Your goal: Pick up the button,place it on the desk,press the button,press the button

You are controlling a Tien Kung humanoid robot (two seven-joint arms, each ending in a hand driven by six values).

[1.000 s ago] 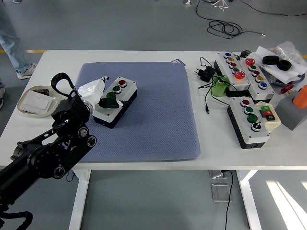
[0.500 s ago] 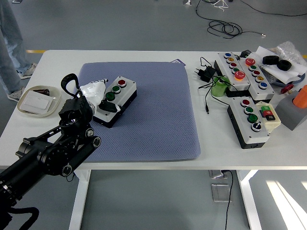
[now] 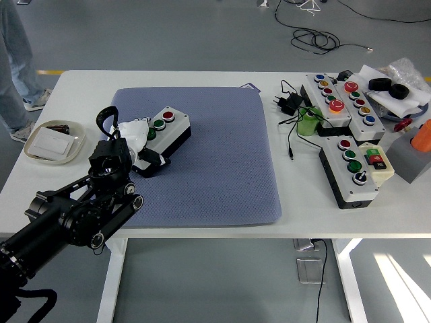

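- Now the left hand (image 3: 135, 142) reaches in over the blue mat (image 3: 222, 168), its fingers curled onto the near-left end of the button box (image 3: 163, 134); a dark fingertip lies across the box's lower part, though whether it bears on a button or only on the housing I cannot tell from this angle
- the button box sits on the left part of the mat, tilted, its red button at the far end and two green ones just nearer; the near end of its face is hidden under the hand
- left of the mat, on the white table (image 3: 168, 79), a small dish (image 3: 54, 141) holds a pale card
- right of the mat lie three larger button panels (image 3: 350, 168), a green cylinder (image 3: 308, 122) and a black plug with its cable (image 3: 289, 102)
- a person's leg (image 3: 15, 60) shows well left of the mat, beyond the table
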